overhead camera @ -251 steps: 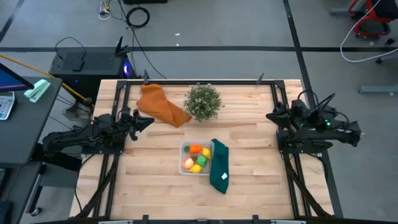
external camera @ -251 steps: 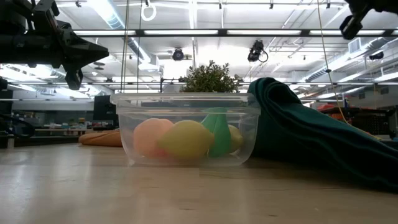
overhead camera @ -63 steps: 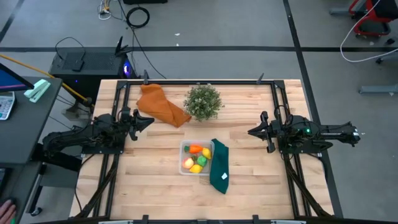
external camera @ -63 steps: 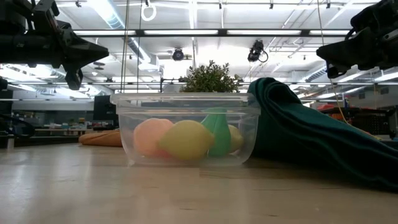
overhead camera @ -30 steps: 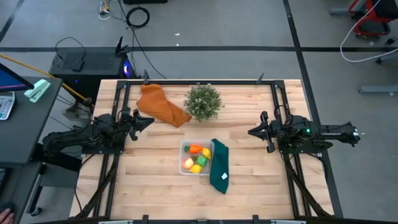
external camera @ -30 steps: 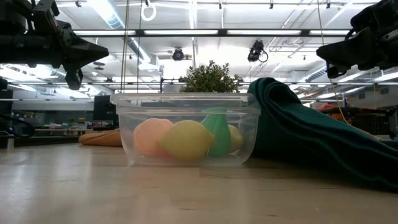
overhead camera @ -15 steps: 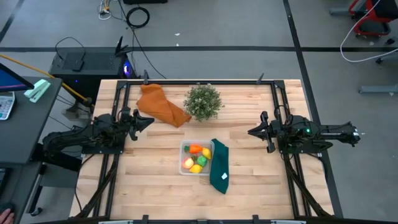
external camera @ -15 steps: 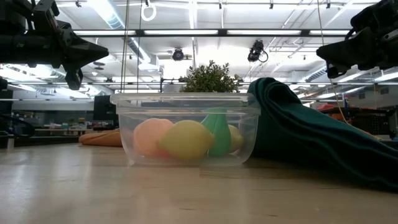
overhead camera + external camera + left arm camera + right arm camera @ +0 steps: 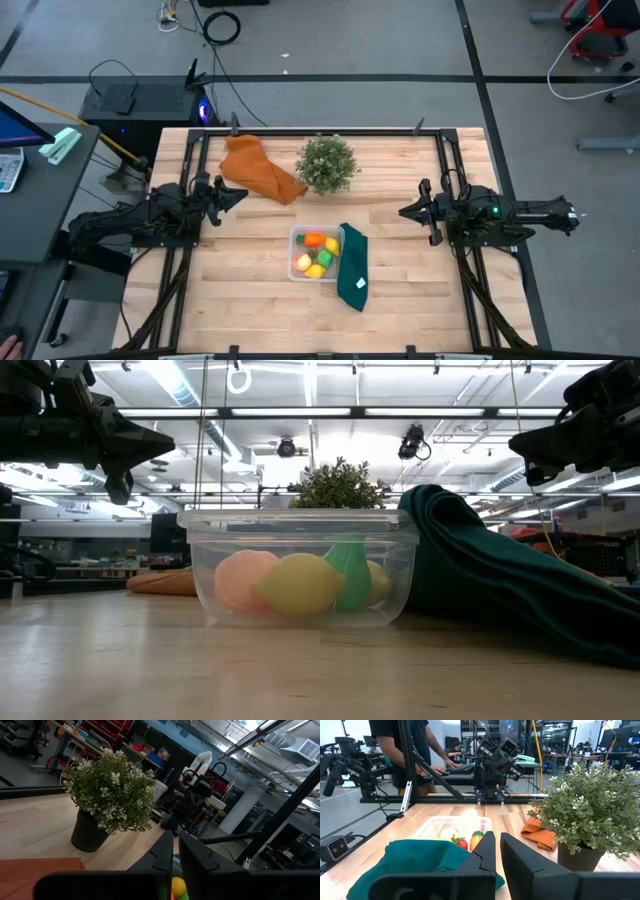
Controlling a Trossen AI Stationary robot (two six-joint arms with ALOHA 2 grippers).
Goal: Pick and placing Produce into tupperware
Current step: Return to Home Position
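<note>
Several toy fruits sit in the clear box: light, smooth, likely slippery, best pinched across the middle. Left gripper and right gripper hang well aside, each pressed together, empty.

From where I stand, there is no lettering, number, brand or sign that I can read anywhere. The dark green cloth carries a small white tag near one end, but anything printed on it is too small to make out.
</note>
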